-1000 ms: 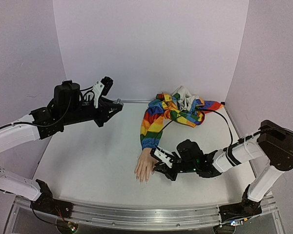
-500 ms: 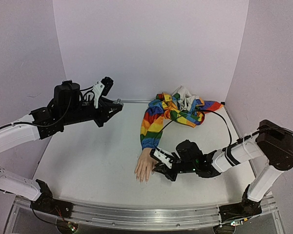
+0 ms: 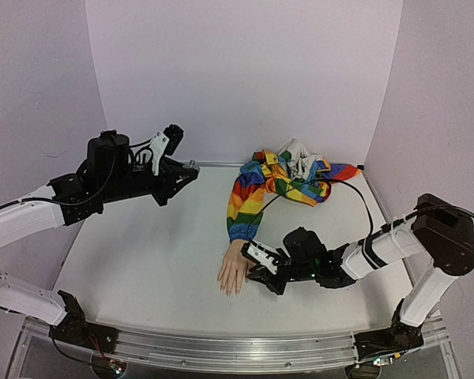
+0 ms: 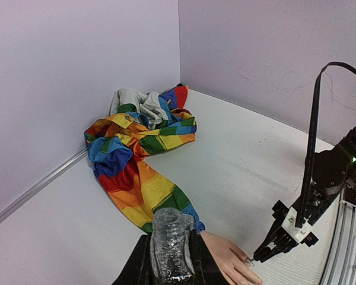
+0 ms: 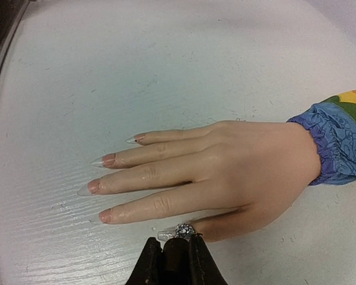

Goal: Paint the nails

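Mannequin hand (image 5: 237, 172) palm-down; right gripper (image 5: 175, 258) jaws pinch a glitter-tipped brush (image 5: 184, 230) at its thumbnail (image 5: 166, 236). Left gripper (image 4: 168, 268), well apart, jaws clamp an uncapped glitter bottle (image 4: 168, 234).

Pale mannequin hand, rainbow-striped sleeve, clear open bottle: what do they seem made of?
Pale mannequin hand: probably silicone or soft plastic, smooth, slightly shiny in places. Rainbow-striped sleeve: matte cloth, crumpled, gathered cuff. Clear open bottle: glass or hard plastic, see-through, glittery contents.

Two claws (image 3: 193, 170) (image 3: 253, 274), one mannequin hand (image 5: 237, 166), five nails (image 5: 108, 159), one bottle (image 4: 169, 240), one brush (image 5: 184, 230)
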`<state>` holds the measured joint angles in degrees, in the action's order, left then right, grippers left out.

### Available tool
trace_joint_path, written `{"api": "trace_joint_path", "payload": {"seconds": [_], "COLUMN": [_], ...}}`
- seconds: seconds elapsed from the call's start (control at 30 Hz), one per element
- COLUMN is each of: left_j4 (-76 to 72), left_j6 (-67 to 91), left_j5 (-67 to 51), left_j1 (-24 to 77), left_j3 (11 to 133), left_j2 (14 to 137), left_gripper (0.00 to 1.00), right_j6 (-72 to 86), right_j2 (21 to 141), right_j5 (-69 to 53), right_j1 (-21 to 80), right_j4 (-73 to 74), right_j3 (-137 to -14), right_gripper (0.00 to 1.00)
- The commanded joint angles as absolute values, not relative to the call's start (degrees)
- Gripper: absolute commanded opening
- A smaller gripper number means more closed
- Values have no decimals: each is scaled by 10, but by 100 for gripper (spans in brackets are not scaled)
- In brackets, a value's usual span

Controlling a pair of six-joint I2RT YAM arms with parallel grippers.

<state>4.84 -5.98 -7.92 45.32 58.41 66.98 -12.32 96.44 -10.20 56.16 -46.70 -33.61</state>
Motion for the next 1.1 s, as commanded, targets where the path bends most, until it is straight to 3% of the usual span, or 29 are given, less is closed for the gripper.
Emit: {"api": "trace_joint_path", "payload": {"seconds": [0.0, 0.47, 0.7, 1.07], "left_j4": [13, 14, 14, 14], "left_j6": [-63, -63, -62, -61], "left_j5": [-85, -87, -88, -91], "left_j1": [450, 450, 450, 450], "left_j3": [586, 586, 587, 588], "left_j2": [649, 651, 654, 654], "left_gripper": [0, 0, 0, 0], "right_j6": [-120, -118, -117, -113], "right_j2": [965, 947, 896, 929], "right_j5": [-122, -136, -82, -57], "right_j1": [569, 575, 575, 575], "right_j4": [-467, -470, -504, -515], "right_j3": [-349, -341, -306, -324], "right_gripper": [0, 0, 0, 0]}}
